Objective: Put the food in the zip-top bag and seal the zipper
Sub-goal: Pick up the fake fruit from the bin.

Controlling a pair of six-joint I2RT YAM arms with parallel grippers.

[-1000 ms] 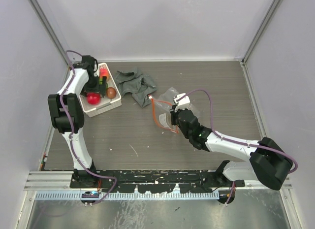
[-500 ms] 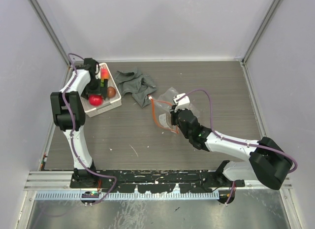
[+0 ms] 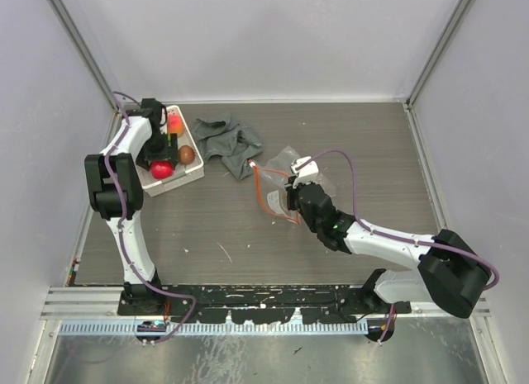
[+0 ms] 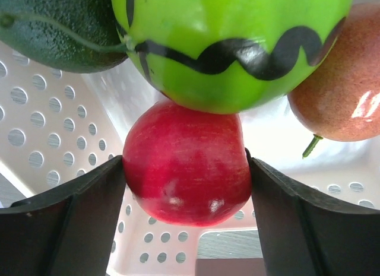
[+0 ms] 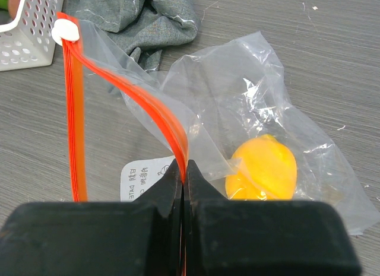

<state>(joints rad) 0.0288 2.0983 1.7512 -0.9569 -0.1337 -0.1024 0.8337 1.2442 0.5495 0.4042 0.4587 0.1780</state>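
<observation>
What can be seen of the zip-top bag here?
The zip-top bag is clear, wrinkled plastic lying on the table, mouth open. Its red-orange zipper carries a white slider at the far end; the right gripper is shut on one lip, holding it raised. One orange fruit sits inside. A white printed label shows near the mouth; the grey cloth lies behind.

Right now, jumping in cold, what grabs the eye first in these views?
At far left, the left pincer is closing on a red fruit in the white basket, with a bright green fruit crowding it from above in the wrist view. Near centre, the right pincer pinches the red-orange zipper of the clear zip-top bag, which has one orange fruit inside.
</observation>
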